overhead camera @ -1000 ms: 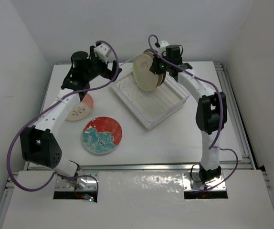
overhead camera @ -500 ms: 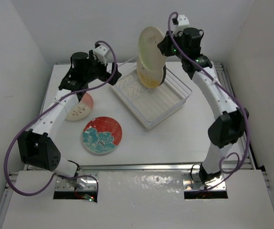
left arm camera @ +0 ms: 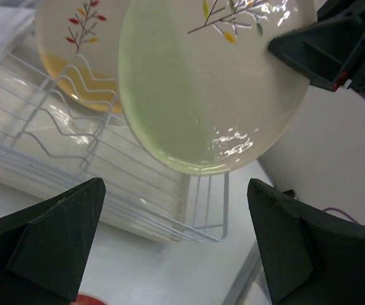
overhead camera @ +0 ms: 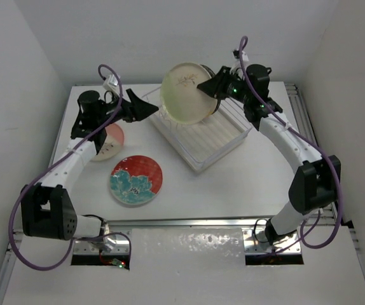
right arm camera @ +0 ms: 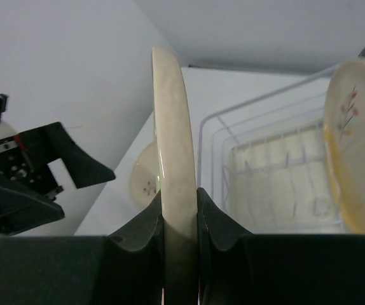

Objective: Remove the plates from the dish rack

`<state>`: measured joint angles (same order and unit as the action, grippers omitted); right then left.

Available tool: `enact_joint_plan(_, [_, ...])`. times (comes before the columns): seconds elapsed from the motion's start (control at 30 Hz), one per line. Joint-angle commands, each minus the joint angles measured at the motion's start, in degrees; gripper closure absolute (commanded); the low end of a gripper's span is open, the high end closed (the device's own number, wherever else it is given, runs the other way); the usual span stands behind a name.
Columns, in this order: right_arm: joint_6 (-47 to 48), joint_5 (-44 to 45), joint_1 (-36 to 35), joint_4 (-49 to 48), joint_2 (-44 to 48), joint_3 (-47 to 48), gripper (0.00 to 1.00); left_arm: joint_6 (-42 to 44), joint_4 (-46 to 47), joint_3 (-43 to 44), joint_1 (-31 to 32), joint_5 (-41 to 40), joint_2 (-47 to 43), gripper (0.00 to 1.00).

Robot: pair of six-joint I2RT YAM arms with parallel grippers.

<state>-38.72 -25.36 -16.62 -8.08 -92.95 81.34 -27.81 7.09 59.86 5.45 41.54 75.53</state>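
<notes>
I see a cream plate (overhead camera: 184,91) with leafy twigs, a red-and-teal floral plate (overhead camera: 136,180), and a white wire rack (overhead camera: 217,136).

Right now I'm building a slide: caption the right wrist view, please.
Right claw grips a cream plate edge-on; dish rack and open left claw beyond.

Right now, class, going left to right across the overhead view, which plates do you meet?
cream-and-pink round plate → red-and-teal floral round plate → cream round plate, held up in the right claw.

Left gripper (overhead camera: 144,109) gapes wide, extended rightward toward the raised right gripper (overhead camera: 203,89) (pinched on a cream plate (overhead camera: 179,95))
</notes>
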Motion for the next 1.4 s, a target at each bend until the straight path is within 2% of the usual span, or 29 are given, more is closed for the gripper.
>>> enact_joint_plan(0.0, [-8.56,-5.22,0.27,-16.6,3.12,-0.47,1.0,-12.1,16.2,-2.99,-0.62,7.33,1.29,0.08])
enact_joint_plan(0.1, [-11.11,-4.87,0.27,-17.59,4.53,-2.76,1.0,-10.86,18.83,-6.76,-0.62,3.56,0.68,0.07])
enact_joint_plan(0.2, [-14.96,-4.69,0.27,-20.57,5.23,-5.57,1.0,-16.03,27.77,-12.03,-0.62,1.53,0.94,0.07])
enact_joint_plan(0.37, [-21.38,-4.17,0.19,-25.92,5.32,-9.97,1.0,-18.85,32.71,-12.75,0.26,-0.67,1.9,0.08])
enact_joint_plan(0.73, [-31.67,-5.04,-3.68,-36.03,1.81,-12.26,1.0,-23.78,32.2,-12.04,1.49,-4.44,3.14,0.14])
enact_joint_plan(0.93, [-39.5,-7.24,-5.17,-43.43,-3.02,-11.73,1.0,-26.41,33.25,-11.26,1.49,-5.16,3.14,0.18])
enact_joint_plan(1.03, [-39.85,-7.42,-6.31,-43.16,-4.52,-12.34,1.0,-28.78,34.91,-9.59,1.49,-3.41,2.61,0.35])
enact_joint_plan(1.07, [-39.85,-7.51,-6.75,-43.16,-4.79,-12.61,1.0,-29.57,35.18,-9.15,1.49,-2.7,2.43,0.56])
enact_joint_plan(1.17, [-39.77,-7.95,-6.93,-42.9,-6.01,-13.14,1.0,-30.11,33.26,-8.35,1.23,-1.38,0.07,0.92])
enact_joint_plan(1.23, [-39.07,-7.86,-6.93,-42.2,-6.28,-13.23,1.0,-29.76,32.72,-8.53,1.14,0.63,-0.73,0.99])
enact_joint_plan(1.37, [-34.25,-8.12,-6.93,-36.07,-7.07,-11.12,1.0,-27.57,28.6,-8.53,0.96,2.41,-2.49,1.0])
